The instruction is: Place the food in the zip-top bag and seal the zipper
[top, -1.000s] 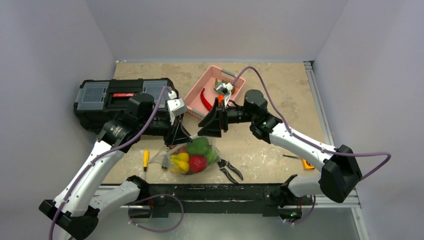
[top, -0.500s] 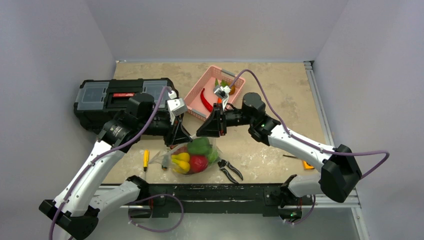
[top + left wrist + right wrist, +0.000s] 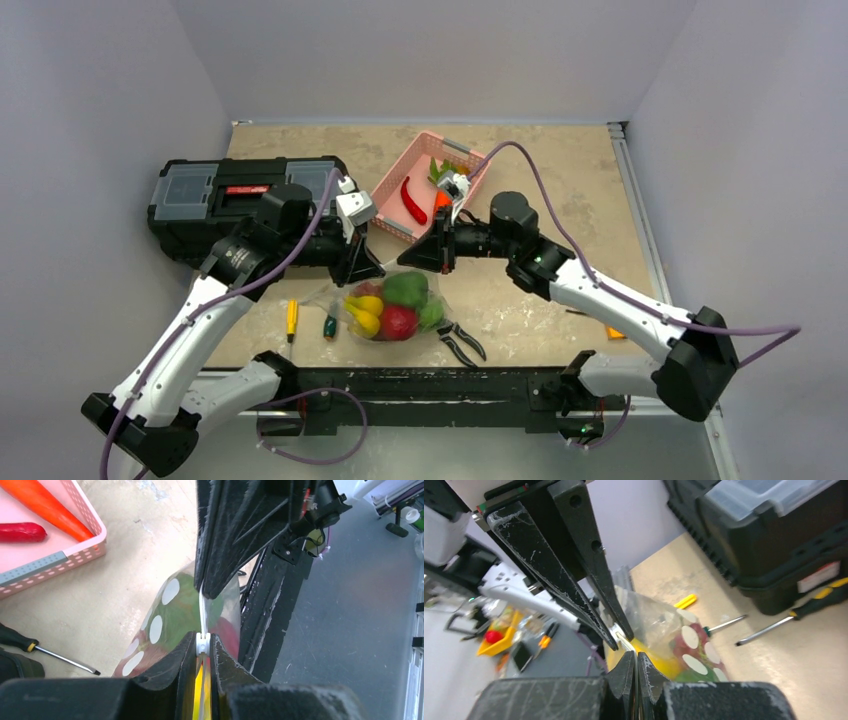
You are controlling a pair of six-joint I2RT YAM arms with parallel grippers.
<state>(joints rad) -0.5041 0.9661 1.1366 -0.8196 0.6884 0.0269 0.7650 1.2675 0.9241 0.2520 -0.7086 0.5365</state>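
Being pinched at two places, the zipper point(image 3: 202, 614) of the zip-top bag point(image 3: 392, 305) is held between both grippers above the middle of the table point(image 3: 560, 190). The left gripper point(image 3: 202, 642) is closed on the white strip, which is seen clamped between its tips in the left wrist view. The right gripper point(image 3: 210, 592) is closed as well, and the same strip is seen to run up into its tips, so it is gripped there too. A short part of the strip is seen between the two grippers.

The food is found inside the bag: a yellow banana point(image 3: 362, 312), a green pepper point(image 3: 405, 288), a red round fruit point(image 3: 398, 322) and a green round fruit point(image 3: 430, 313) are seen through the clear plastic. Whether the bottom of the bag is resting on the table cannot be told.

A pink basket point(image 3: 391, 183) with a red chili point(image 3: 410, 200) in it is placed behind the bag. A black toolbox point(image 3: 215, 195) is placed at the left side. A yellow screwdriver point(image 3: 291, 318) is laid just left of the bag and pliers point(image 3: 460, 340) just right of it.
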